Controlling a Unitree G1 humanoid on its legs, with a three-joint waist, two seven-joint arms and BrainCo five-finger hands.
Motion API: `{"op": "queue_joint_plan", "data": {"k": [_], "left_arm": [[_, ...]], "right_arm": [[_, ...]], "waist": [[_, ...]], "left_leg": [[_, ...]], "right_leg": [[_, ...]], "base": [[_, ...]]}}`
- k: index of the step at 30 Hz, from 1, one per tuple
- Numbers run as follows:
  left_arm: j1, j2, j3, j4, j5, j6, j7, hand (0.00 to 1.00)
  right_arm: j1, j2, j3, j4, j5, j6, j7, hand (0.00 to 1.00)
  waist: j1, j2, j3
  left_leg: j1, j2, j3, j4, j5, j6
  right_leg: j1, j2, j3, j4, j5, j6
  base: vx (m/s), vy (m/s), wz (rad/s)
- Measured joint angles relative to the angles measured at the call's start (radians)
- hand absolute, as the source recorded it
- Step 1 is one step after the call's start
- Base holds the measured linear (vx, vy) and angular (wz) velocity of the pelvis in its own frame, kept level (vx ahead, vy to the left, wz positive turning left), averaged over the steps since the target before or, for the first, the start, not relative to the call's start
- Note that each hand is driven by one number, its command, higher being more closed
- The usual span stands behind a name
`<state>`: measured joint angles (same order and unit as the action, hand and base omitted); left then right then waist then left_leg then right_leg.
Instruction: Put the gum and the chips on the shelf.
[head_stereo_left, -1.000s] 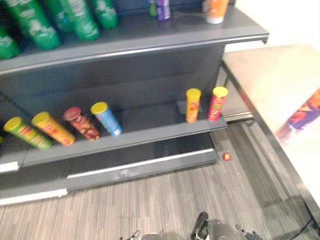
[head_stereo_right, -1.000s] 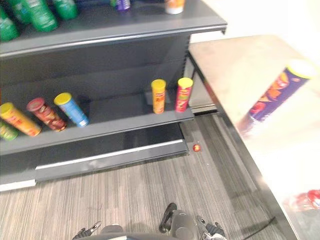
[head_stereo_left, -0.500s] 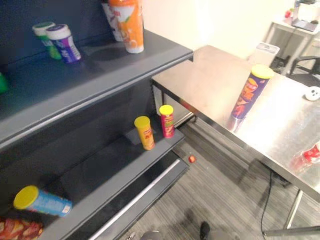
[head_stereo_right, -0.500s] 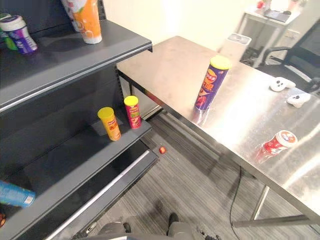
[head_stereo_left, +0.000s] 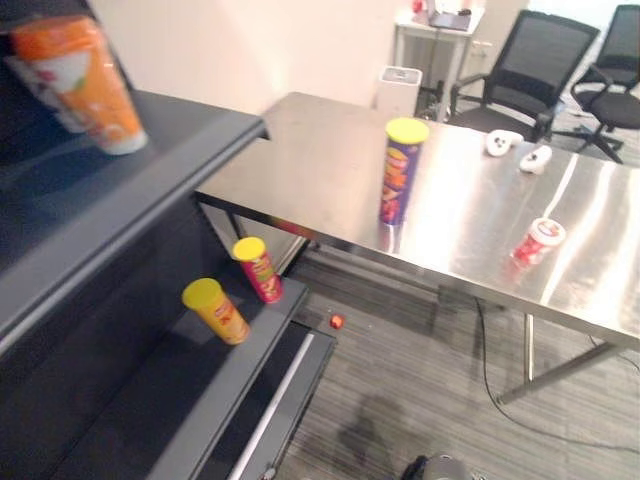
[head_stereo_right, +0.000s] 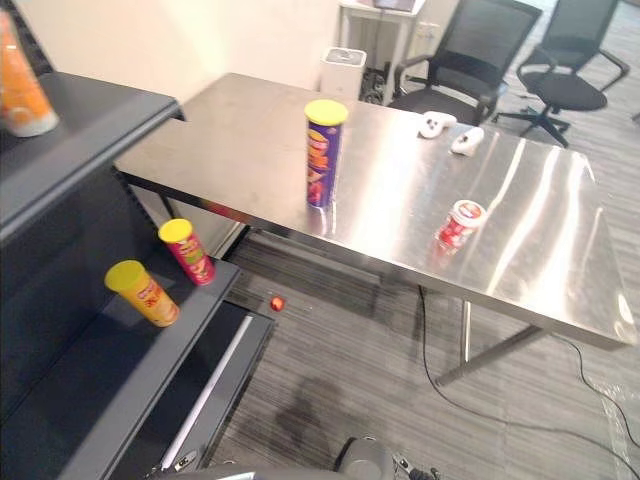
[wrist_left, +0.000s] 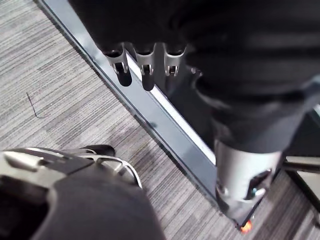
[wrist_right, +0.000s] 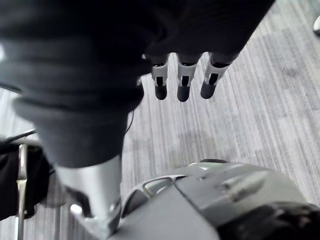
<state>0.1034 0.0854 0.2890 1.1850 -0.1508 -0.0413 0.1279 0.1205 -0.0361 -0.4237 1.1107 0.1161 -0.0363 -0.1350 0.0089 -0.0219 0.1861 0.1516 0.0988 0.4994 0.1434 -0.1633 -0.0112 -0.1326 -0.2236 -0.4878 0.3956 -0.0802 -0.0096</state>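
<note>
The head camera is swinging away from the shelf (head_stereo_left: 185, 140) and is now taking in the steel tabletop (head_stereo_left: 320, 170), so the search for the two items is ending and the pickup is yet to begin. The chips (head_stereo_left: 402, 170), a purple can with a yellow lid, are standing upright near the middle of the tabletop. The gum (head_stereo_left: 538, 240), judged to be the small red tub with a white lid, is sitting well apart from them toward the far end. Nothing is being carried yet: the left hand (wrist_left: 145, 70) and the right hand (wrist_right: 182, 82) are both hanging over the floor with fingers released and straight, holding nothing.

The shelf is already holding other stock: an orange container (head_stereo_left: 85, 80) on the upper board, and a yellow can (head_stereo_left: 217, 311) and a red can (head_stereo_left: 258, 269) standing upright, just beside each other, on the lower board (head_stereo_left: 150, 410). Bare room is showing on both boards. What the gum tub holds cannot be told.
</note>
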Motion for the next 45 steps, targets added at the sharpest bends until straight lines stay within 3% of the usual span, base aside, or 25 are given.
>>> {"op": "queue_joint_plan", "data": {"k": [2,3,4,5,6,8,12,17,19,21,23,27,30,42,45], "left_arm": [[0.002,0.002,-0.007,0.000,0.001,0.001,-0.002,0.00],[-0.003,-0.007,-0.021,0.001,0.003,0.002,-0.002,0.00],[-0.005,-0.014,-0.032,-0.001,0.005,0.000,-0.002,0.00],[-0.009,-0.003,-0.050,0.001,0.006,0.000,-0.004,0.00],[-0.010,0.012,-0.057,0.000,0.006,0.000,0.001,0.00],[-0.002,0.003,-0.058,0.013,0.004,0.002,0.003,0.00],[-0.003,-0.003,-0.059,0.007,-0.003,0.001,0.004,0.00],[-0.002,-0.009,-0.058,-0.014,-0.006,-0.003,0.017,0.00],[0.002,-0.016,-0.060,-0.025,-0.024,-0.003,0.020,0.00],[0.005,-0.018,-0.067,-0.026,-0.042,-0.003,0.020,0.00],[0.002,-0.025,-0.061,-0.022,-0.043,-0.002,0.020,0.00],[-0.004,-0.005,-0.055,-0.023,-0.042,-0.003,0.020,0.00],[-0.004,-0.005,-0.059,-0.023,-0.040,-0.003,0.021,0.00],[-0.003,0.008,-0.088,-0.012,-0.025,-0.004,0.014,0.00],[0.002,0.016,-0.086,-0.010,-0.024,-0.003,0.010,0.00]], "right_arm": [[-0.026,-0.003,0.001,0.008,0.001,0.002,-0.003,0.00],[-0.040,-0.019,-0.001,0.013,0.001,0.007,-0.006,0.00],[-0.040,-0.033,-0.003,0.013,0.001,0.007,-0.007,0.00],[-0.033,-0.033,-0.003,0.019,0.001,0.007,-0.009,0.00],[-0.018,-0.023,-0.002,0.042,0.001,0.011,-0.010,0.00],[-0.014,-0.024,-0.003,0.043,0.003,0.009,-0.009,0.00],[-0.018,-0.029,-0.003,0.044,0.005,0.007,-0.010,0.00],[-0.019,-0.040,-0.002,0.046,0.016,0.003,-0.014,0.00],[-0.026,-0.055,-0.001,0.047,0.018,0.002,-0.019,0.00],[-0.040,-0.068,-0.003,0.047,0.019,0.002,-0.024,0.00],[-0.046,-0.073,-0.011,0.047,0.019,0.003,-0.030,0.00],[-0.065,-0.031,-0.040,0.050,0.020,0.003,-0.030,0.00],[-0.065,-0.030,-0.046,0.052,0.020,0.003,-0.030,0.00],[-0.077,-0.025,-0.084,0.053,0.085,0.003,-0.008,0.00],[-0.077,-0.024,-0.134,0.067,0.149,0.003,-0.009,0.00]], "waist": [[0.004,0.007,-0.001],[-0.002,0.025,0.015],[-0.005,0.056,0.012],[-0.015,0.040,0.020],[-0.002,0.018,0.030],[-0.008,0.035,0.018],[-0.011,0.048,0.022],[-0.008,0.051,0.041],[-0.010,0.063,0.042],[-0.010,0.068,0.044],[-0.007,0.084,0.050],[-0.005,0.043,0.055],[-0.004,0.044,0.054],[-0.003,0.042,0.053],[-0.001,0.030,0.039]], "left_leg": [[-0.016,0.020,-0.004,-0.004,0.002,-0.003],[-0.021,0.050,0.017,-0.023,0.002,-0.013],[-0.028,0.076,0.022,-0.034,-0.008,-0.028],[-0.023,0.079,0.029,-0.032,-0.038,-0.074],[0.000,0.070,0.039,-0.030,-0.039,-0.086],[-0.008,0.104,0.030,-0.047,-0.005,-0.102],[-0.015,0.126,0.038,-0.026,0.023,-0.121],[-0.132,0.195,0.001,0.341,0.021,-0.112],[-0.174,0.129,-0.158,0.341,-0.020,-0.117],[-0.198,0.054,-0.235,0.171,-0.010,-0.111],[-0.197,0.054,-0.241,0.045,0.042,-0.078],[-0.183,-0.010,-0.194,0.010,0.031,-0.057],[-0.160,-0.048,-0.192,-0.006,0.032,-0.056],[-0.099,-0.052,-0.238,-0.051,0.031,-0.055],[-0.077,-0.053,-0.250,-0.088,0.045,-0.034]], "right_leg": [[0.032,0.066,0.056,-0.193,0.003,0.041],[0.034,0.081,-0.007,-0.222,-0.035,0.067],[0.024,0.081,-0.027,-0.177,-0.033,0.050],[0.009,0.027,0.002,-0.051,-0.061,0.026],[0.030,0.029,0.036,-0.097,-0.072,0.082],[0.067,0.093,0.042,-0.214,-0.018,0.068],[0.075,0.132,0.060,-0.276,0.013,0.051],[0.149,0.133,0.100,-0.337,0.025,0.042],[0.159,0.113,0.124,-0.342,0.028,0.046],[0.154,0.095,0.163,-0.363,0.047,0.074],[0.148,0.111,0.194,-0.381,0.061,0.097],[0.158,0.071,0.229,-0.456,0.126,0.128],[0.168,0.041,0.248,-0.464,0.135,0.135],[0.200,0.055,0.240,-0.462,0.133,0.131],[0.208,0.054,0.225,-0.463,0.132,0.131]], "base": [[-0.11,-0.270,-1.29],[-0.14,-0.226,-1.19],[-0.09,-0.140,-0.71],[-0.01,-0.136,-0.56],[0.02,-0.148,-0.48],[0.00,-0.169,-0.38],[0.01,-0.086,-0.22],[0.02,-0.005,-0.18],[0.07,0.101,-0.33],[0.06,0.160,-0.47],[0.06,0.226,-0.44],[0.12,0.186,-0.27],[0.11,0.130,-0.14],[0.02,0.002,-0.04],[-0.09,-0.011,0.08]]}}
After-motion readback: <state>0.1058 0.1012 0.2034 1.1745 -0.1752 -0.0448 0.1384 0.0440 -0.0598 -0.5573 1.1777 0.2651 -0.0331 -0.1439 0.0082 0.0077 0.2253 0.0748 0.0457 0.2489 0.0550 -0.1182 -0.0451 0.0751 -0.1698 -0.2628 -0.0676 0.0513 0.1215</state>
